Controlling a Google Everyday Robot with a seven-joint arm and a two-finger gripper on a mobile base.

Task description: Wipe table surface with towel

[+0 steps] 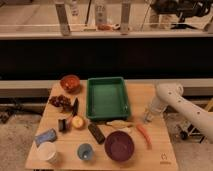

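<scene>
claw: the claw is down low at the right side of the surface, at the end of the white arm that reaches in from the right; honestly can't tell if it's open or closed
surface: pale wooden surface, rectangular, with a little dark ring logo in the near right corner
middle: green tray sits toward the back
left side: orange bowl at the back, dark grapes in front of it, then an apple
front edge: white cup, small blue cup, purple bowl
near the claw: a carrot lies just beside it, toward the front
room: dark wall behind the surface, grey speckled floor off to the left
</scene>
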